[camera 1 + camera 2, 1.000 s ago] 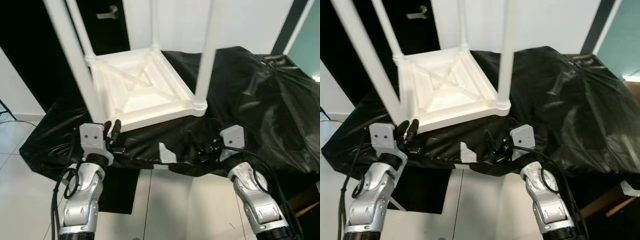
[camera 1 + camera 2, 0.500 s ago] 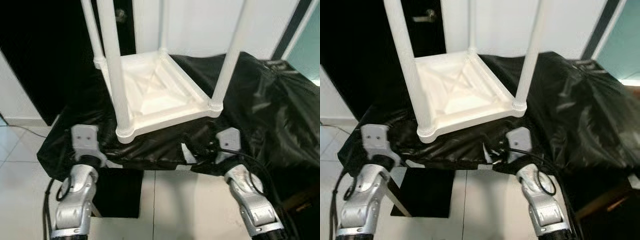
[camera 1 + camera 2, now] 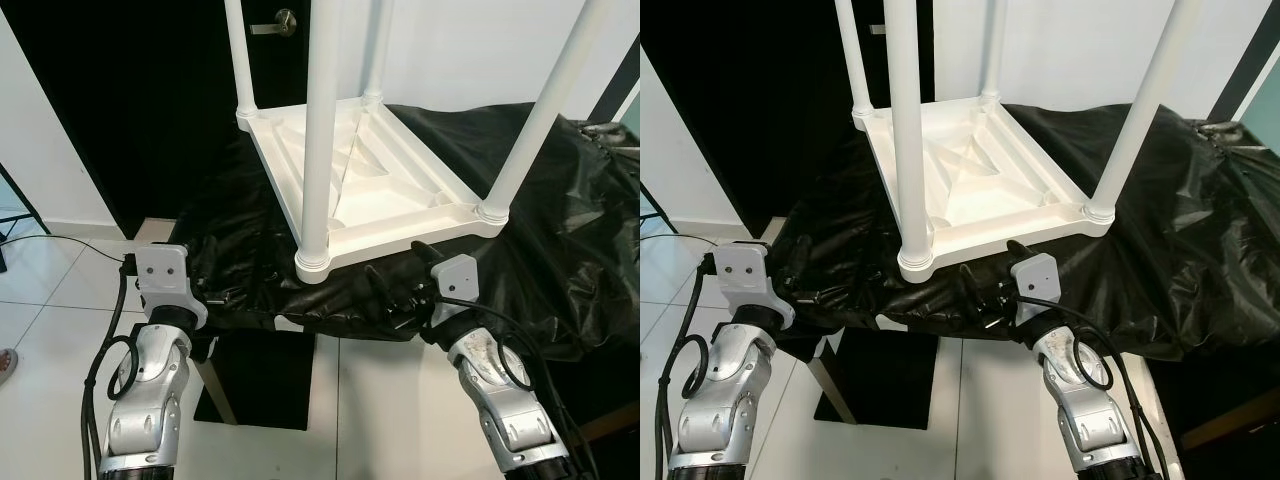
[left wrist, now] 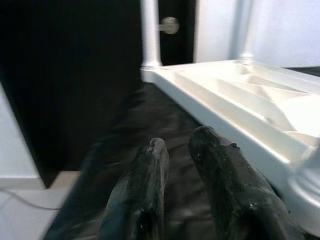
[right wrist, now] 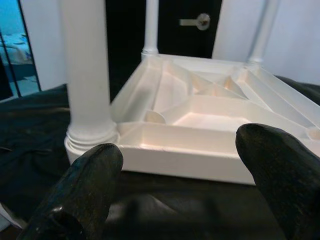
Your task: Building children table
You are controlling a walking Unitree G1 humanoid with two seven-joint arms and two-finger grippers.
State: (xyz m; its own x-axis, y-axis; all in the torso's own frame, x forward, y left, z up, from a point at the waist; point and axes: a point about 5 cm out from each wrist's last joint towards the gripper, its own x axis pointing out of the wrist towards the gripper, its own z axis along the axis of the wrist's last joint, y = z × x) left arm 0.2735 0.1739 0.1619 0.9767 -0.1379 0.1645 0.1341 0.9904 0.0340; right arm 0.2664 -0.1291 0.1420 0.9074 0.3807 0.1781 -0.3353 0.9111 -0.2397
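A white children's table lies upside down on a surface draped in black plastic sheet, its legs pointing up. The nearest leg rises at the front corner, and another leg stands at the right corner. My left gripper hovers low over the sheet, left of the front corner and apart from the table, with its fingers slightly open, holding nothing. In front of the table's near rim my right gripper is open, its fingers spread wide and not touching the rim.
A dark door with a metal handle stands behind the table. White tiled floor lies to the left, with a cable across it. Below the sheet's front edge a wooden support leg shows.
The whole view has swung, so the camera moved; the table's front corner leg now stands mid-picture. My left gripper is farther from the table's rim. The right gripper stays at the near rim.
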